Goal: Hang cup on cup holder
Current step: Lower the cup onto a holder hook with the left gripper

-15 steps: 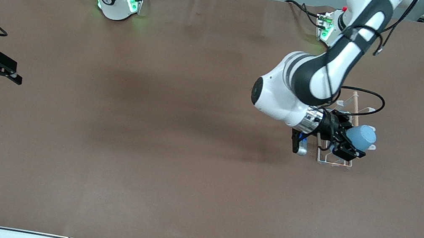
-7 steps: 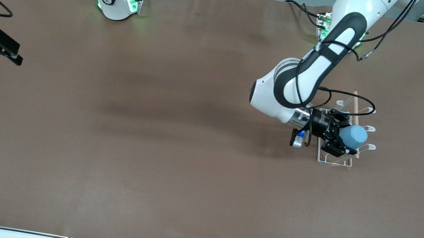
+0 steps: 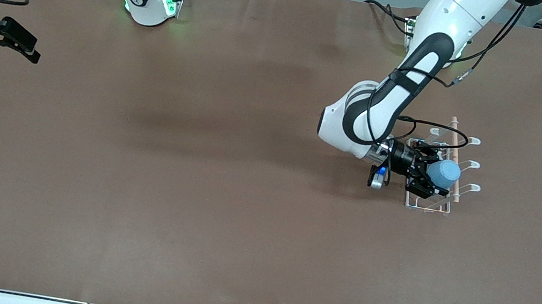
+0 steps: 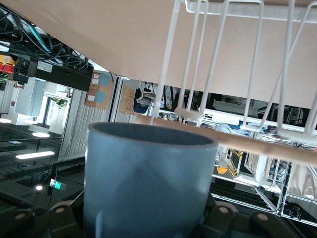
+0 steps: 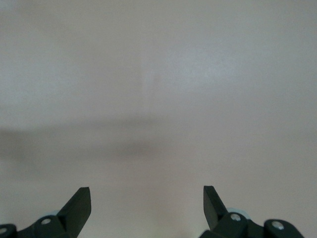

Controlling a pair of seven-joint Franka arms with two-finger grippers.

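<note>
The light-blue cup (image 3: 444, 173) is held upside down in my left gripper (image 3: 429, 180), which is shut on it right over the white wire cup holder (image 3: 428, 204). The holder's wooden rod (image 3: 454, 151) and looped prongs (image 3: 472, 188) show beside the cup. In the left wrist view the cup (image 4: 148, 183) fills the space between the jaws, with the rack's white wires (image 4: 208, 64) and rod (image 4: 257, 144) just past its rim. My right gripper (image 3: 11, 41) is open and empty above the table's edge at the right arm's end; its wrist view shows only bare table between the fingertips (image 5: 79, 203).
The brown table covering (image 3: 221, 193) lies flat around the rack. The left arm's elbow (image 3: 346, 126) hangs over the table beside the rack. Cables run along the table edge nearest the front camera.
My left gripper has lowered with the cup, drawing it in over the rack toward the rod. My right gripper has moved up toward the robots' side at the table's edge.
</note>
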